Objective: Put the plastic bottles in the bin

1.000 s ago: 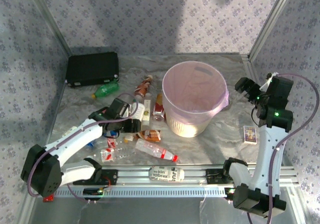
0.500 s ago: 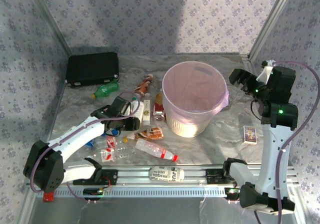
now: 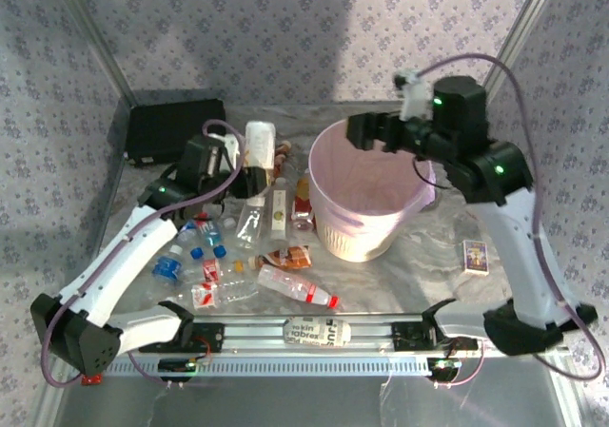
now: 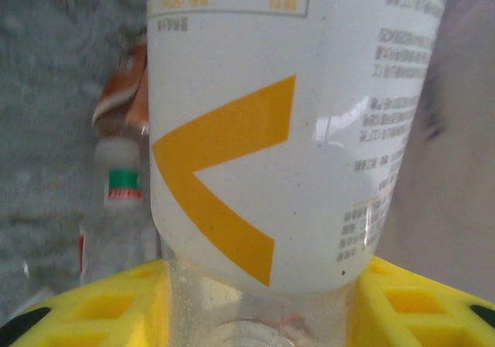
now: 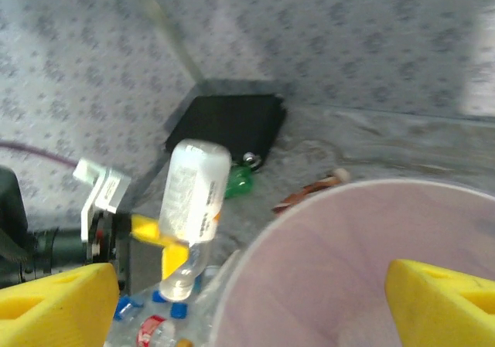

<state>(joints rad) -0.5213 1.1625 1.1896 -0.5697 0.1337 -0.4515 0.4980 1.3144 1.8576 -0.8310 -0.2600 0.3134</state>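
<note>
Beside the bin (image 3: 357, 235), left pincer (image 3: 245, 182) clamped on white-labelled bottle (image 3: 259, 145) — cap hard to make out, right pincer (image 3: 360, 130) wide open, empty

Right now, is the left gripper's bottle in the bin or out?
Out: the left gripper holds the bottle in the air, left of the bin.

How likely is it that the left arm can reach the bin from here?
Probably yes: the left gripper, shut on the white bottle, hangs just left of the bin. The open right gripper over the rim might crowd it.
</note>
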